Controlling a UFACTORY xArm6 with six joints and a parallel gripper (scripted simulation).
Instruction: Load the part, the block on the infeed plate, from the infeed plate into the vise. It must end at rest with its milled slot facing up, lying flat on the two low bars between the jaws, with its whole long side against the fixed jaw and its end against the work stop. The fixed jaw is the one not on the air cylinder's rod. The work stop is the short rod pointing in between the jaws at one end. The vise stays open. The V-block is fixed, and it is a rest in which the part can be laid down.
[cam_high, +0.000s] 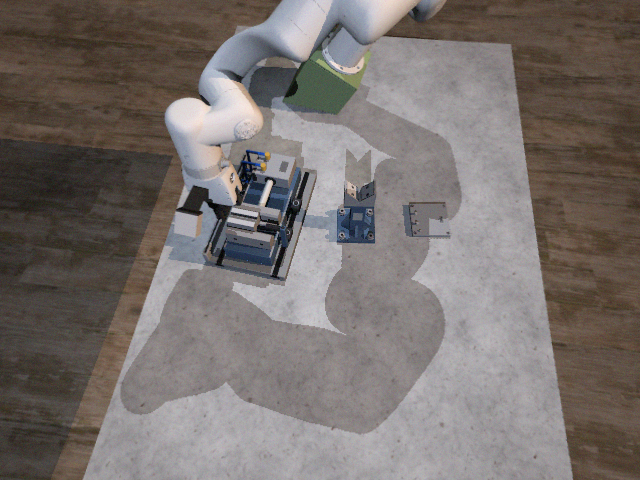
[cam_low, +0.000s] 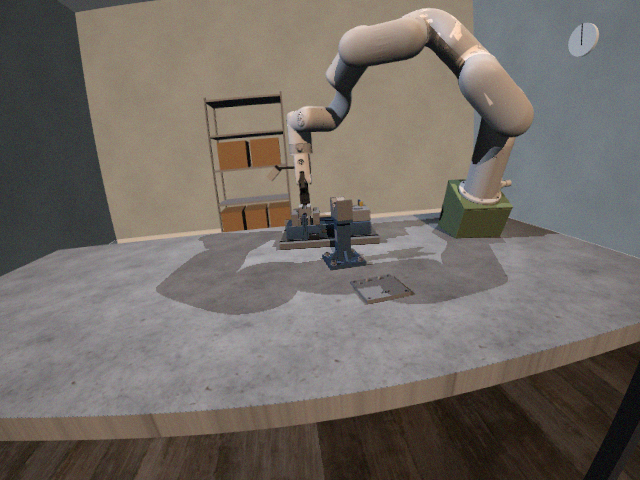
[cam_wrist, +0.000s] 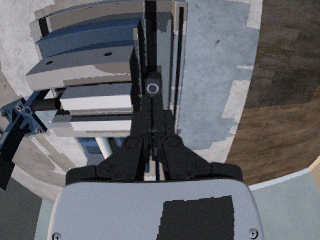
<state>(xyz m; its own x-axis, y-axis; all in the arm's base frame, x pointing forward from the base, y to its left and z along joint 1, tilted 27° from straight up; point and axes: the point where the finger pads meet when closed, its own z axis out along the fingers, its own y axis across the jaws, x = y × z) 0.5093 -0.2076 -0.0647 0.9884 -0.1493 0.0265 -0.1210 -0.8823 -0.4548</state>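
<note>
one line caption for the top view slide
Arm's shut gripper at the vise edge; infeed plate bare, V-block between.

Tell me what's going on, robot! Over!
Gripper shut, empty, over vise. Infeed plate bare; part seemingly between the jaws. Nothing blocking seen.

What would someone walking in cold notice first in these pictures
The big white arm arches from its green pedestal at the table's far right over to the vise, where its gripper hangs shut, holding nothing, at the vise's end. Next come the blue V-block standing mid-table and the flat grey infeed plate beside it, with no block on it.
</note>
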